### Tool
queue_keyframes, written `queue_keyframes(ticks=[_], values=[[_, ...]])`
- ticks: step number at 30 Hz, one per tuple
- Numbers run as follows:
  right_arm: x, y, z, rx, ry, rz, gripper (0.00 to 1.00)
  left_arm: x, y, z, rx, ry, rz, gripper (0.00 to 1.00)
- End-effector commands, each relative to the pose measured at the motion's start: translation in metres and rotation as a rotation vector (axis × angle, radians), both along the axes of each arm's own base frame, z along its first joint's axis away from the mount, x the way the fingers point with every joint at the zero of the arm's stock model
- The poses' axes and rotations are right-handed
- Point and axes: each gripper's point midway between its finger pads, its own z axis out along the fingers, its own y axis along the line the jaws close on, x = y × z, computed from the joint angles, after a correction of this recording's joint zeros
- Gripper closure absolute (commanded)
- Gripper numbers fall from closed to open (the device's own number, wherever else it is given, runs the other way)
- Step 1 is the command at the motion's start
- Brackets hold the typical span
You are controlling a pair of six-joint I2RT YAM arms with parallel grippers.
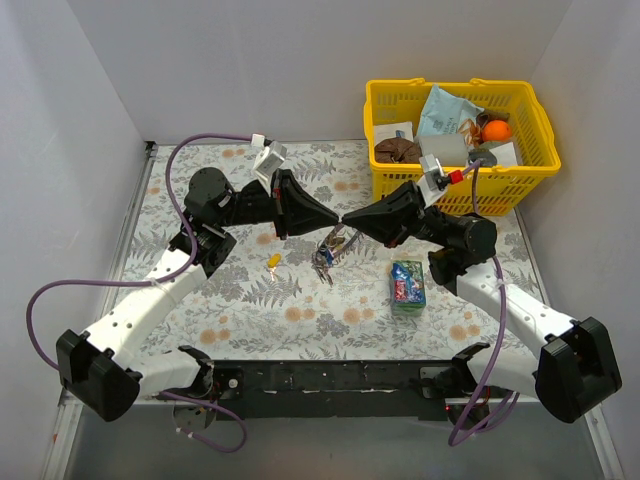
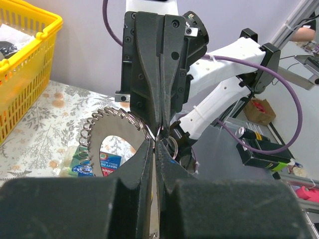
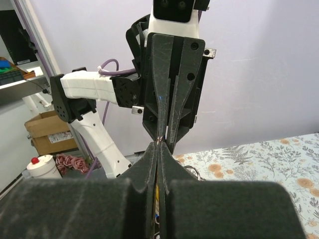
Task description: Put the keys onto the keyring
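I am watching the left gripper [image 1: 337, 221] and right gripper [image 1: 348, 220] meeting tip to tip, each pair of fingers pressed together, pinching the thin silver coiled metal keyring [image 2: 99, 117]; small coloured-head keys [image 1: 326, 258] are hanging just below them; one yellow-headed key [image 1: 273, 260] is lying apart on the floral table [image 1: 300, 310].

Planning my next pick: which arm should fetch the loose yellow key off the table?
Left, probably. The yellow key lies nearer the left gripper than the right gripper. Both are pinched shut tip to tip at the keyring, so right would hold it alone.
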Motion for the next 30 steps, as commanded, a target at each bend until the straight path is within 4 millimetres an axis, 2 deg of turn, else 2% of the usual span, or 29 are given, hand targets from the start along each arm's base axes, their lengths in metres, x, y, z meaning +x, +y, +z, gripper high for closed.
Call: queue_keyframes(ticks=[1,2,5,6,8,9,12,16,17,19,21,22,24,26,30], values=[[-0.013,-0.005,0.018,0.06,-0.093,0.011,0.99,0.014,0.006,0.014,-0.009,-0.035,0.115,1.0],[-0.012,-0.005,0.016,0.056,-0.09,0.01,0.98,0.017,0.006,0.013,-0.002,-0.049,0.136,1.0],[-0.009,-0.003,0.01,0.039,-0.074,0.011,0.78,0.027,0.01,0.009,0.026,-0.041,0.207,1.0],[-0.008,-0.002,0.009,0.035,-0.075,0.009,0.65,0.031,0.013,0.01,0.032,-0.066,0.242,1.0],[-0.006,-0.002,0.004,0.018,-0.073,0.005,0.49,0.035,0.016,0.003,0.063,-0.066,0.274,1.0],[-0.004,-0.002,0.001,0.009,-0.074,-0.002,0.37,0.036,0.018,0.002,0.075,-0.095,0.291,1.0],[0.0,-0.002,-0.008,-0.027,-0.079,-0.03,0.25,0.042,0.029,-0.01,0.14,-0.133,0.363,1.0],[0.009,-0.002,-0.019,-0.087,-0.082,-0.074,0.17,0.047,0.047,-0.029,0.224,-0.193,0.459,1.0],[0.009,-0.002,-0.022,-0.099,-0.086,-0.079,0.15,0.045,0.053,-0.027,0.226,-0.224,0.486,1.0],[0.016,0.0,-0.031,-0.14,-0.078,-0.098,0.13,0.047,0.061,-0.04,0.264,-0.274,0.514,1.0],[0.019,0.002,-0.042,-0.179,-0.051,-0.097,0.09,0.042,0.071,-0.04,0.268,-0.329,0.543,1.0],[0.022,0.002,-0.044,-0.19,-0.05,-0.1,0.09,0.043,0.073,-0.051,0.29,-0.333,0.554,1.0],[0.025,0.006,-0.057,-0.233,-0.038,-0.092,0.09,0.043,0.085,-0.051,0.306,-0.397,0.604,1.0],[0.028,0.009,-0.069,-0.268,-0.038,-0.08,0.09,0.045,0.093,-0.061,0.338,-0.415,0.639,1.0],[0.042,0.015,-0.097,-0.36,0.027,-0.082,0.09,0.051,0.111,-0.066,0.373,-0.381,0.744,1.0]])
